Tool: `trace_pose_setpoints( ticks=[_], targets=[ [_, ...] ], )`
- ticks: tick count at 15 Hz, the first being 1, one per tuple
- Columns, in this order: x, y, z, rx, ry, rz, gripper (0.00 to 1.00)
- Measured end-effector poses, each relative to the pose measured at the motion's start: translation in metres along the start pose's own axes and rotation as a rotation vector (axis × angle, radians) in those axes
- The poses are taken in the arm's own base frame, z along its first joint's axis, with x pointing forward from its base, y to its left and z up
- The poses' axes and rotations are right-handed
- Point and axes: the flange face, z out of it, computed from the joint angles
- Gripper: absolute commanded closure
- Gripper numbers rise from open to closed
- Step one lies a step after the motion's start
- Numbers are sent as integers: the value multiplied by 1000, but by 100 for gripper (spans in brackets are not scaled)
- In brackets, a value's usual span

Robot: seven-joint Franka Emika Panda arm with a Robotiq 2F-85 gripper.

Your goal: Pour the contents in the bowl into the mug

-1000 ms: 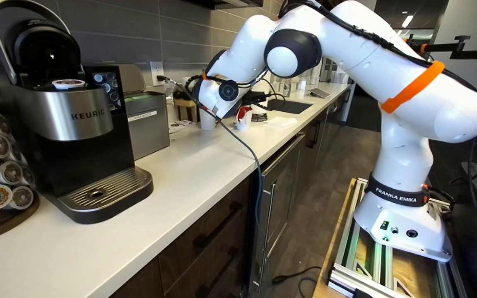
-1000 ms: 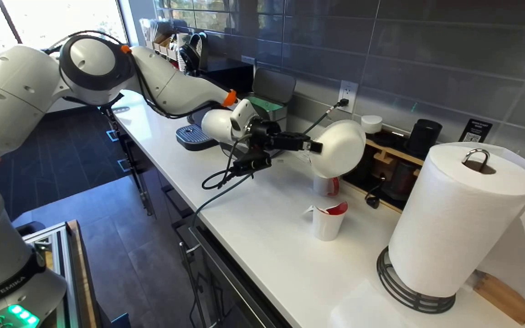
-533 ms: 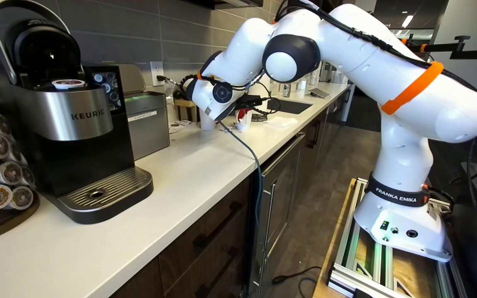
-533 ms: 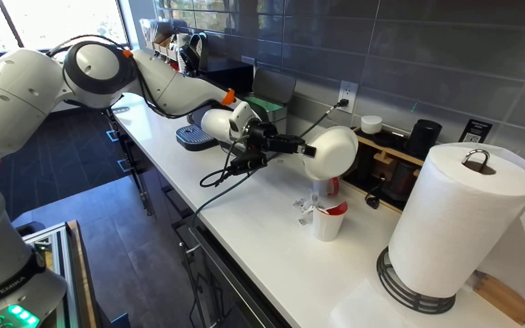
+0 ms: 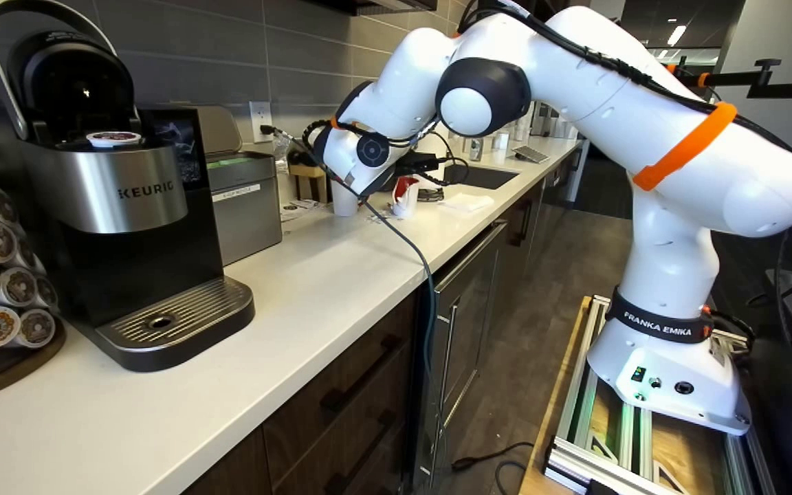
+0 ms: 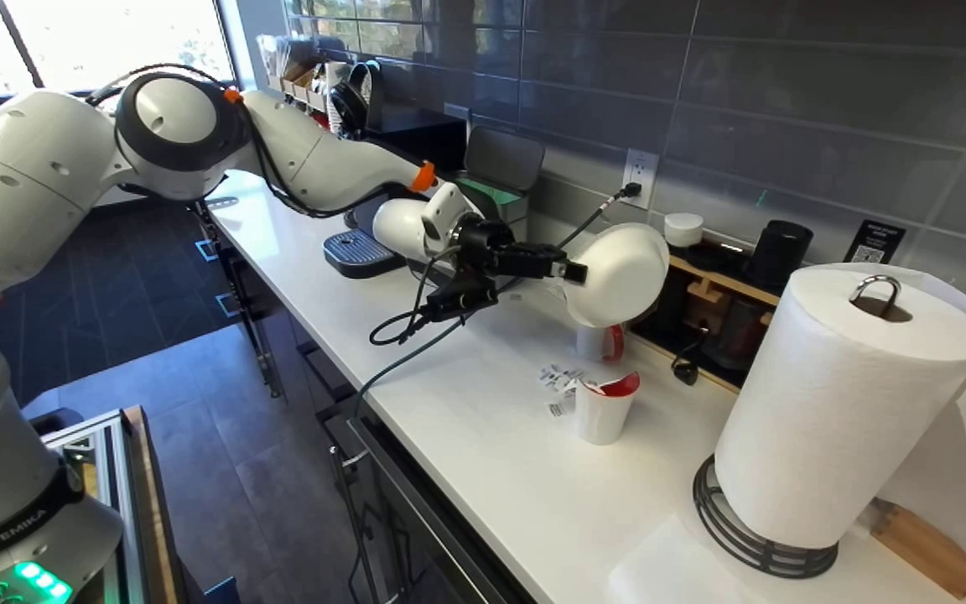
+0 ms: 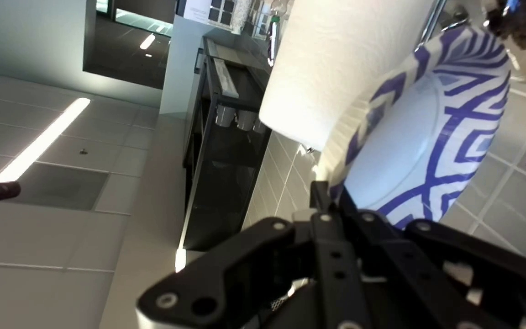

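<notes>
Wrist view shows the pincer [image 7: 333, 197] clenched on the rim of the bowl [image 7: 427, 141], with one fingertip on each side of this rim. The bowl extends ahead of the pincer and is turned on its edge; its inner side, with a blue pattern around a plain pale bottom, is seen here. In an exterior view its white underside is seen instead, and the pincer holds it in the air above the desk [image 6: 491, 419]. Lower than the pincer, a white mug [image 6: 603, 418] with red inside stands upright on this desk. Some small printed packets [image 6: 561, 377] lie just beside this mug. A red-handled mug [image 6: 595, 345] stands also below the pincer, and the bowl covers its top from sight. Whether the bowl is exactly over one of these mugs, I cannot tell. Beyond the bowl, in the direction where the pincer points, there is the paper roll [image 6: 852, 403], standing apart from the bowl. In an exterior view the arm [image 5: 588, 89] hides the fingertips, and the coffee machine [image 5: 128, 213] stands to the left of the pincer, well apart from it. Coffee pods [image 5: 18, 285] are piled beside this machine, even farther from the pincer.
</notes>
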Motion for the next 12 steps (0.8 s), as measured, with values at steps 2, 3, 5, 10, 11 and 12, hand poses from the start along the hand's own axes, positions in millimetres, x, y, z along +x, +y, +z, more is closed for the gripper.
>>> trace_pose_setpoints(
  ticks=[2,3,5,10,11,12],
  targets=[
    [14,15,16,-46,43,11,99],
    [18,21,23,-63,52,17,99],
    [19,28,34,-66,57,24,99],
    [7,39,58,-7,3,77,99],
    [5,44,65,5,-18,98,99],
    [4,50,72,15,-42,123,99]
  ],
)
